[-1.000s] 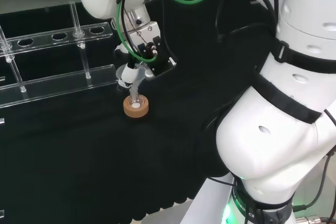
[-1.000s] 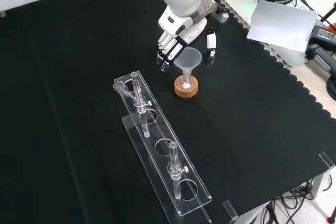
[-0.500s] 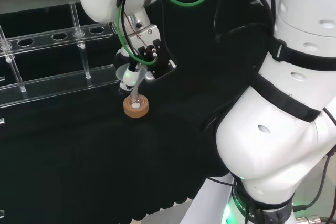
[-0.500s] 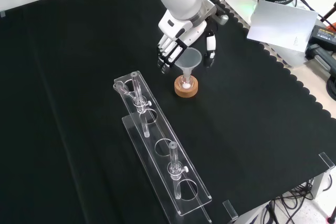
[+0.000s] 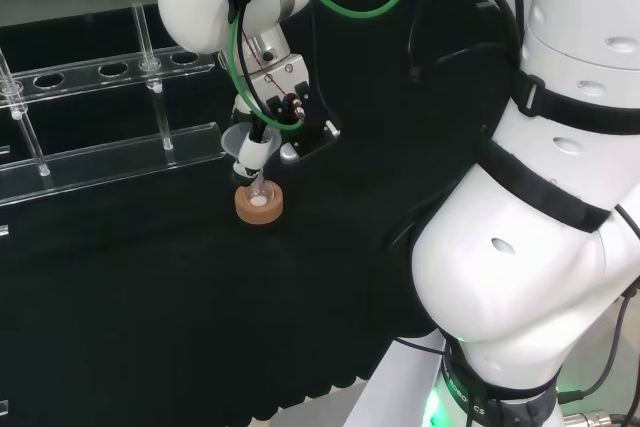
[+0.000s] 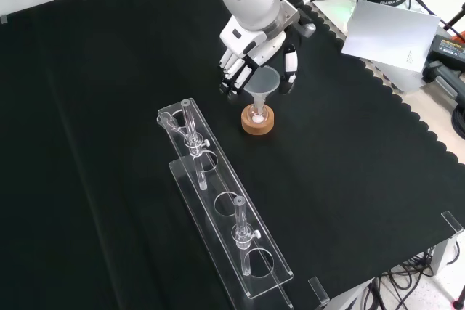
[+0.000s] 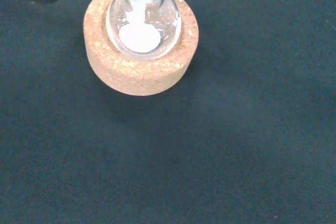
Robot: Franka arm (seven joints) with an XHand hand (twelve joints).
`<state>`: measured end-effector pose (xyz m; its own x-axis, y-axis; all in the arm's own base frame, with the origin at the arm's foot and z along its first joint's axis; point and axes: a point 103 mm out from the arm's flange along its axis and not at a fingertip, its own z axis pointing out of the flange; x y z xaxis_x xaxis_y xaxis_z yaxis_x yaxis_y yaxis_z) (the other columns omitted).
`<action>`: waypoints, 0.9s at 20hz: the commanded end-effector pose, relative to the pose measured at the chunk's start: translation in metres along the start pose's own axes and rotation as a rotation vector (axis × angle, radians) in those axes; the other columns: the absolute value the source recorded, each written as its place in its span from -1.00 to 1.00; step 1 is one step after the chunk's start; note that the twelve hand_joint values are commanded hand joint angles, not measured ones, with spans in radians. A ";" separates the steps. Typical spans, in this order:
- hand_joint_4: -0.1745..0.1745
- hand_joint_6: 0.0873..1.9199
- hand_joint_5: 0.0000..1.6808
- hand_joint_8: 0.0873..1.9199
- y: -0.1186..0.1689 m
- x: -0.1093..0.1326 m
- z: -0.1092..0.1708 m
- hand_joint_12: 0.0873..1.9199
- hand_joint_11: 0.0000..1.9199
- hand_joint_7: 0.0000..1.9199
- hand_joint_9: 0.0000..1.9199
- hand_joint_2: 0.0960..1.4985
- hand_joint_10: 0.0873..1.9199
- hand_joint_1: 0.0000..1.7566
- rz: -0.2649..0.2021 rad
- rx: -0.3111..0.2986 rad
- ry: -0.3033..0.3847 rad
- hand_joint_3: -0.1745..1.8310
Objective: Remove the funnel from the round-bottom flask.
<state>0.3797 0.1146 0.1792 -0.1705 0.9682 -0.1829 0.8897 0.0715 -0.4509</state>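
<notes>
A small round-bottom flask (image 6: 257, 115) with white powder in it sits in a cork ring (image 6: 258, 124) on the black cloth. A clear funnel (image 6: 263, 81) stands in the flask's neck. The hand (image 6: 251, 47) hangs just above and behind the funnel, open. Its fingers (image 6: 229, 76) hang to the funnel's left and its thumb (image 6: 289, 69) to its right, a gap showing on both sides. In the head view the funnel (image 5: 243, 145) is just left of the hand (image 5: 285, 112), over the cork ring (image 5: 259, 204). The wrist view looks down on the flask (image 7: 142, 22) in the cork ring (image 7: 137, 69).
A long clear rack (image 6: 218, 205) holding two upright tubes lies in front of the flask in the front view; in the head view the rack (image 5: 110, 152) is at the left. The arm's big white links (image 5: 540, 247) stand at the head view's right. The cloth's scalloped edge (image 6: 396, 117) runs along the front view's right.
The hand has shifted a little to the right in the head view and slightly down in the front view. The funnel still stands in the flask.
</notes>
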 end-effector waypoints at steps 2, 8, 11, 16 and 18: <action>-0.09 -1.00 -0.34 -0.33 -0.003 0.001 -0.007 0.33 -0.43 -0.63 -0.29 -0.09 -0.44 -0.14 0.018 -0.069 -0.062 -0.38; -0.07 -0.90 -0.14 -0.38 -0.007 0.001 -0.021 0.24 -0.30 -0.44 -0.10 -0.01 -0.56 -0.08 0.008 -0.073 -0.082 -0.34; -0.08 -0.85 -0.14 -0.39 -0.008 0.002 -0.024 0.21 -0.27 -0.42 -0.07 0.00 -0.59 -0.07 0.006 -0.070 -0.090 -0.33; -0.08 -0.79 -0.14 -0.39 -0.011 0.006 -0.031 0.18 -0.25 -0.41 -0.05 0.00 -0.62 -0.06 0.001 -0.057 -0.116 -0.33; -0.07 -0.78 -0.14 -0.39 -0.012 0.007 -0.035 0.18 -0.24 -0.41 -0.05 0.00 -0.63 -0.06 0.002 -0.050 -0.127 -0.33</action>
<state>0.3827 0.1243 0.2086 -0.2074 0.9386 -0.2756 0.9135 0.0851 -0.3978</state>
